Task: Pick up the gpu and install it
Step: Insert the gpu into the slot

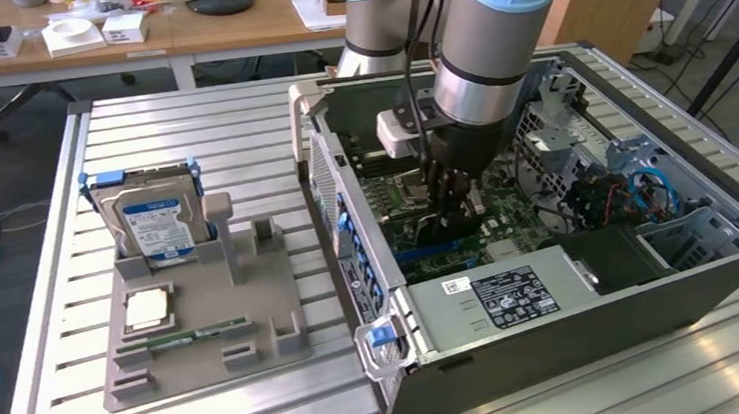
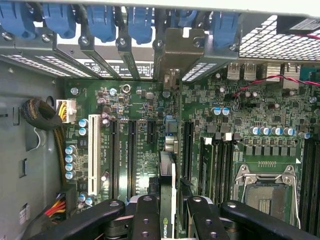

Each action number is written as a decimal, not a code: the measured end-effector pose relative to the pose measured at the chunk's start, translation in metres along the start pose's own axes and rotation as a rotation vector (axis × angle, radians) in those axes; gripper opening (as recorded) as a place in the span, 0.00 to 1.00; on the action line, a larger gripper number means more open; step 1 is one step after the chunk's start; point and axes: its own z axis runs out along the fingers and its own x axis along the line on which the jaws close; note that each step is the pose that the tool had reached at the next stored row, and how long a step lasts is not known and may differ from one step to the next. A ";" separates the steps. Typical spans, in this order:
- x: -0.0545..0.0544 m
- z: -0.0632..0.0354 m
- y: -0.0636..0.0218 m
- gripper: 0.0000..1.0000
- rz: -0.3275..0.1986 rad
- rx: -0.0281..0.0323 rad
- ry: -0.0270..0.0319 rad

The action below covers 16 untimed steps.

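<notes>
The gpu [image 2: 168, 175] stands edge-on between my fingers [image 2: 146, 215] over the green motherboard [image 2: 135, 100], and its silver end bracket [image 2: 176, 50] reaches the row of rear slot covers with blue clips. My gripper [image 2: 170, 220] is shut on the card, one finger on each face. In the exterior view the gripper [image 1: 453, 195] is deep inside the open computer case [image 1: 597, 348], with the dark gpu [image 1: 446, 228] under it, down at the board. Whether its edge sits in a slot is hidden.
A grey holder [image 1: 209, 357] at the exterior view's left carries a silver hard drive [image 1: 157, 226], a square chip [image 1: 148, 307] and a narrow memory stick [image 1: 200, 335]. Inside the case are the power supply [image 1: 505, 296], cables [image 1: 636, 194] and the processor socket [image 2: 265, 192].
</notes>
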 end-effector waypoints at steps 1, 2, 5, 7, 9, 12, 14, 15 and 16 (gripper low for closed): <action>0.000 0.0000 0.0002 0.26 0.000 0.0000 0.0000; 0.000 0.0000 0.0004 0.26 0.000 0.0001 0.0000; 0.000 0.0000 0.0004 0.26 0.000 0.0000 0.0001; 0.000 0.0001 0.0007 0.26 0.002 0.0000 0.0001; 0.000 0.0002 0.0008 0.26 0.005 0.0001 0.0001; 0.000 0.0002 0.0013 0.26 0.005 0.0002 0.0000; 0.000 0.0002 0.0013 0.26 0.005 0.0002 0.0000; 0.000 0.0003 0.0015 0.26 0.005 0.0002 0.0000; 0.000 0.0007 0.0015 0.26 0.005 0.0003 -0.0001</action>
